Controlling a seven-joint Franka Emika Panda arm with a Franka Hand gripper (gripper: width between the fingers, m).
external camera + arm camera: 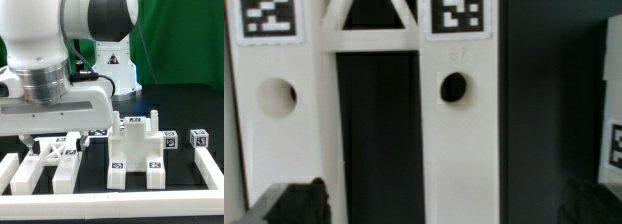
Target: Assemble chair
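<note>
Above the ladder-shaped frame (464,150): the claw (427,206) hangs with its jaws spread wide and nothing held; one dark fingertip (295,203) shows over a side bar.
Frame: this chair part lies flat on the black table (185,110), with two side bars, a round hole in each, a dark slot between them and tags at one end.
Notched block (135,150): to the exterior view's right of the frame, apart from it.
Small cubes (172,141): farther from the frame on that same side, beyond the block.
Rail (15,172): just beside the frame, on the exterior view's left.
Risk, descent: a fingertip may land on top of a bar instead of beside it and press or skid the frame.
Risk, closing: an off-centre pinch on one bar would likely swing the frame.
Risk, lift: a tilted frame could catch the nearby rail.
</note>
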